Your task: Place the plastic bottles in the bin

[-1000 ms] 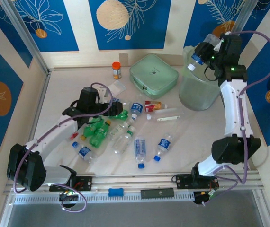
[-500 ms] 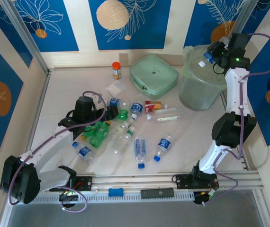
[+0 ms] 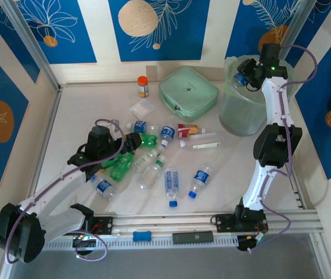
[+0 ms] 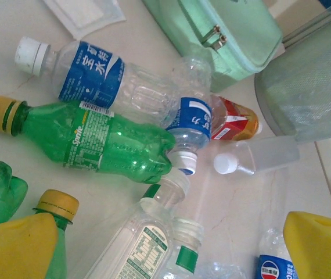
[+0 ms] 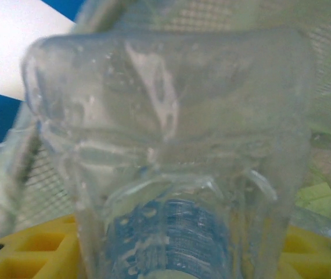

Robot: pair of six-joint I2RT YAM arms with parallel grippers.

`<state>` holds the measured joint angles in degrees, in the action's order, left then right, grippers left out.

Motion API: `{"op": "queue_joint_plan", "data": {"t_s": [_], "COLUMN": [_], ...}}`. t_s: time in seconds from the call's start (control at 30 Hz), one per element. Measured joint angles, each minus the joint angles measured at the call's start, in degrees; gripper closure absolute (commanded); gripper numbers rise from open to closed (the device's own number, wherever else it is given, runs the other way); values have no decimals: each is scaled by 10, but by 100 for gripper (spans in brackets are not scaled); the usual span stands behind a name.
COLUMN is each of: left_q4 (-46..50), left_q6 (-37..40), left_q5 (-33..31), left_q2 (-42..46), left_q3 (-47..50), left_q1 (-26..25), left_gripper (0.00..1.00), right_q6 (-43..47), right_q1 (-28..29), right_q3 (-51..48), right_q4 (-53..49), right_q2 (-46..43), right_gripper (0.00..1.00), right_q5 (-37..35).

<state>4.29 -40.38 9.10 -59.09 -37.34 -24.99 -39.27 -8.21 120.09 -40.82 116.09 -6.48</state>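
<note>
Several plastic bottles lie in a heap mid-table: a green Sprite bottle [image 4: 107,142], a blue-labelled clear one [image 4: 90,72], a red-labelled one [image 4: 235,122], and more blue-capped ones [image 3: 171,186] [image 3: 199,180] nearer the front. My left gripper [image 3: 128,148] [image 4: 165,250] hovers open over the heap, a clear white-labelled bottle [image 4: 136,250] between its yellow fingers [image 4: 14,244], untouched. My right gripper [image 3: 248,72] [image 5: 165,256] is over the mouth of the bin [image 3: 241,113] [image 4: 310,87], closed on a crumpled clear plastic bottle [image 3: 241,79] [image 5: 165,145] with a blue label.
A mint-green square case [image 3: 189,93] sits beside the bin at the back. An orange-capped jar [image 3: 143,86] stands near the back wall. A small white packet [image 3: 142,108] and a flat clear tube [image 3: 206,142] lie by the heap.
The right arm has lowered its bottle from above the bin into the bin's opening. The left arm has slid a little toward the near left above the heap.
</note>
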Motion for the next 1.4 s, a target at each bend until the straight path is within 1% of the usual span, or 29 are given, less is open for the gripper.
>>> {"op": "queue_joint_plan", "data": {"t_s": [0.1,0.3,0.43,0.53,0.67,0.73,0.8,1.0,1.2,1.4], "left_q4": [3,13,25,51,119,156,199,311,377,388], "left_q6": [4,15,22,40,85,111,141,230,284,304], "left_q5": [-7,-20,-24,-29,-38,-38,-34,-35,-73,-130], "left_q2": [17,28,27,21,0,-10,-23,-80,-129,-152], "left_q3": [5,7,7,-4,-58,-92,-131,-216,-232,-228], "left_q1": [0,0,0,0,4,16,39,118,167,221], "left_gripper": [1,1,1,1,1,1,1,1,1,1], "right_q6": [-2,0,6,17,43,59,77,103,88,36], "right_q1": [0,0,0,4,18,38,67,164,230,268], "right_q3": [8,43,47,47,21,-9,-51,-222,-391,-526], "right_q4": [-13,-25,-26,-30,-23,-12,9,81,131,158], "right_q2": [4,3,-5,-24,-87,-133,-186,-327,-423,-507], "right_gripper": [31,20,17,15,11,7,1,1,1,1], "right_q5": [-2,-8,-10,-10,-10,-10,-10,-8,-16,-32]}}
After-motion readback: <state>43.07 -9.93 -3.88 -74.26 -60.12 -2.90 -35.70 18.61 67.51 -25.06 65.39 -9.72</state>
